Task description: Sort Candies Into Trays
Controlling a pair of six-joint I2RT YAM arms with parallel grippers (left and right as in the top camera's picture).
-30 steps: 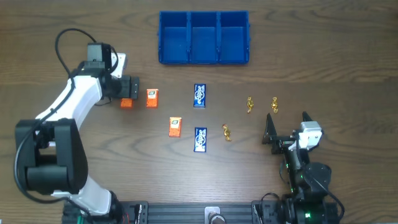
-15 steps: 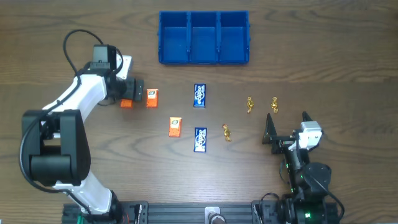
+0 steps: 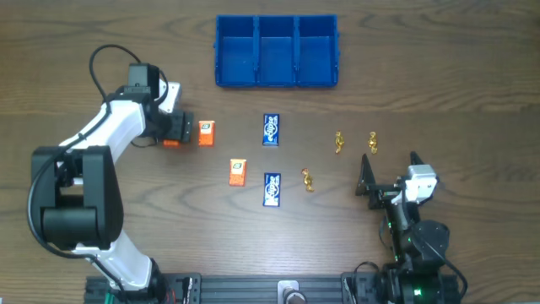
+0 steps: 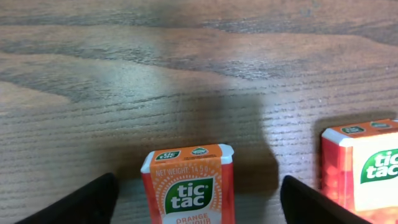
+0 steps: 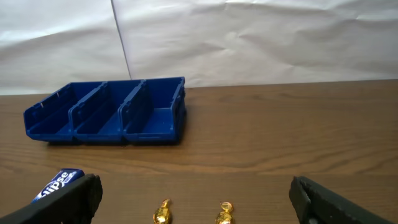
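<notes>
- The left end effector (image 3: 175, 129) is sitting low over the left part of the dark wood-grain table (image 3: 456, 84). Its black fingers (image 4: 81, 202) are spread apart: released, gripping nothing.
- A small orange plastic mint box (image 4: 188, 183) is lying flat btwn those fingers w/ a gap on each side, touching neither. In the top view it's peeking out as an orange bit (image 3: 171, 141) at the end effector's tip.
- Its label is showing a green oval logo w/ white lettering, a line of small white print above it, and a white cap end w/ tiny green marks.
- A second orange mint box (image 3: 206, 133) is lying just beside the first, apart from it. The left wrist view is catching its edge (image 4: 364, 168) w/ part of the same green oval.
- A third orange mint box (image 3: 238, 172) is lying nearer the arm bases.
- Two blue gum packets w/ white lettering are lying mid-table (image 3: 271, 130) (image 3: 272, 189). In the right wrist view one (image 5: 56, 182) is partly hidden, so its lettering is cut off.
- Three gold-wrapped candies (image 3: 338, 141) (image 3: 372, 142) (image 3: 308, 179) are lying right of the packets.
- A blue plastic tray w/ three compartments (image 3: 277, 76) is standing at the far side, well apart from all the candies.
- The right end effector (image 3: 390, 169) is sitting near its own base, facing the tray, w/ fingers wide apart, released and holding nothing.
</notes>
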